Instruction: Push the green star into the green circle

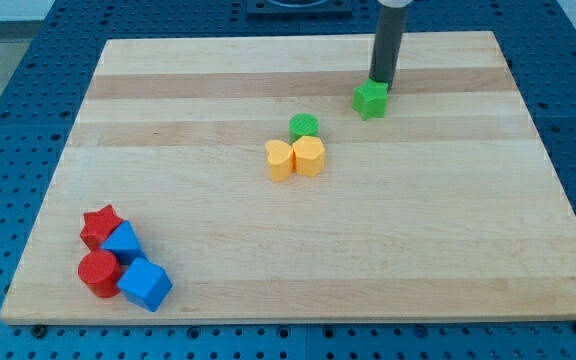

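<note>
The green star (370,99) lies on the wooden board (448,220) at the view's upper right. My tip (381,81) stands just above and to the right of it, touching or nearly touching its top edge. The green circle (304,126) sits lower left of the star, near the board's middle, with a gap of bare wood between them.
A yellow heart (280,159) and a second yellow block (309,156) touch the green circle from below. At the view's lower left lie a red star (100,224), a red cylinder (97,272) and two blue blocks (122,243), (145,284).
</note>
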